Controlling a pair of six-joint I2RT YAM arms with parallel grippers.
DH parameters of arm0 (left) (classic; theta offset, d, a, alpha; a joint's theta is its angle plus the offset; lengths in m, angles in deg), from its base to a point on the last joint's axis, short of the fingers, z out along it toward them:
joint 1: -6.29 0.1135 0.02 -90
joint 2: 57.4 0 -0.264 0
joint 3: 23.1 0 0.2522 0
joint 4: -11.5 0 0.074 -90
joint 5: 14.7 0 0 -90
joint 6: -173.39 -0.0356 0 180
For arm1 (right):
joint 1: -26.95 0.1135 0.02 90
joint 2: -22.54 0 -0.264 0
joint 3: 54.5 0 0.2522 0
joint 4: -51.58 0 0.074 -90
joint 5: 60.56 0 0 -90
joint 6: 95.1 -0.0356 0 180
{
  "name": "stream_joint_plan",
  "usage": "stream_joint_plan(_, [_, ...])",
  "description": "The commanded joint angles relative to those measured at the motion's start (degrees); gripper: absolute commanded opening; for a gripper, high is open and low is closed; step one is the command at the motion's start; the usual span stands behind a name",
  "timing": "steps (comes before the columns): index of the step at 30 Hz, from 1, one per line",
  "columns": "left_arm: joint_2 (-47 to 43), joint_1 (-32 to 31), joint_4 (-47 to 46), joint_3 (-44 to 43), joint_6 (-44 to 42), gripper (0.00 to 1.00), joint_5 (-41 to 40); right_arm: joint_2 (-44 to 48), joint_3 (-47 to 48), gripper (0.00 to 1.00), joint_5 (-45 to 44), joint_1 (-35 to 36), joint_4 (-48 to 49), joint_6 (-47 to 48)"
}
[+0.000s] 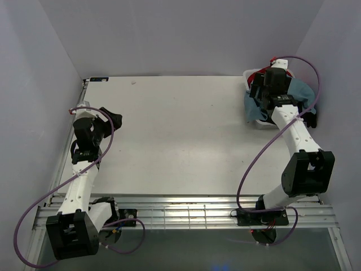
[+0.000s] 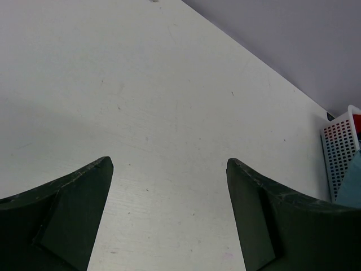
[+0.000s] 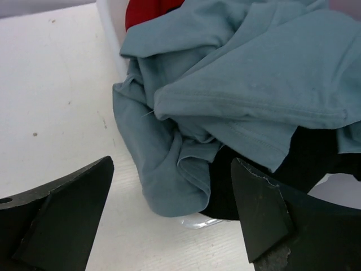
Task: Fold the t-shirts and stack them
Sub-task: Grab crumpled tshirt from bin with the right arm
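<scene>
A crumpled teal-blue t-shirt (image 3: 237,73) spills over the rim of a white tub (image 3: 110,17). A black t-shirt (image 3: 304,152) lies under it and a red one (image 3: 149,8) shows behind. In the top view the pile (image 1: 299,93) sits at the table's far right corner. My right gripper (image 3: 171,162) hovers open just in front of the hanging teal fold, touching nothing. My left gripper (image 2: 169,162) is open over bare table, and in the top view it (image 1: 113,119) hangs at the left side, far from the shirts.
The white table (image 1: 180,135) stretches between the two arms. Grey walls close in the left, back and right sides. The tub's perforated wall (image 2: 341,147) appears at the right edge of the left wrist view. A metal rail (image 1: 186,214) runs along the near edge.
</scene>
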Motion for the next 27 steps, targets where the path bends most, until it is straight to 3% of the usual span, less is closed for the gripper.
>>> stream_joint_plan(1, [-0.90,-0.06,-1.16,0.36,0.35,0.92,1.14,-2.07,4.33,0.90,-2.21,-1.69,2.88,0.61])
stream_joint_plan(12, [-1.78,-0.15,-1.15,0.37,-0.17,0.92,1.05,-17.18,18.91,0.90,-0.99,-5.21,2.98,5.89])
stream_joint_plan(17, [-1.69,-0.15,-0.98,0.10,-0.35,0.92,1.05,-22.37,21.12,0.90,-2.31,-7.14,2.80,8.09])
stream_joint_plan(20, [-1.96,-0.06,-0.98,0.10,-0.35,0.92,0.79,-23.78,22.26,1.00,-3.27,-7.58,1.40,8.09])
stream_joint_plan(21, [-1.96,-0.15,-0.89,0.10,-0.35,0.92,0.70,-24.13,22.43,0.97,-3.45,-7.58,0.96,8.09])
stream_joint_plan(23, [-2.13,-0.15,-0.89,0.28,-0.35,0.92,0.53,-24.14,22.53,0.71,-3.28,-7.58,0.69,8.09])
stream_joint_plan(26, [-2.40,-0.15,-0.98,0.36,-0.18,0.92,0.44,-23.61,23.48,0.08,-1.44,-7.58,-0.88,6.51])
stream_joint_plan(27, [-2.48,-0.15,-0.98,0.28,-0.18,0.92,0.44,-23.18,23.84,0.08,0.31,-7.58,-1.50,6.50])
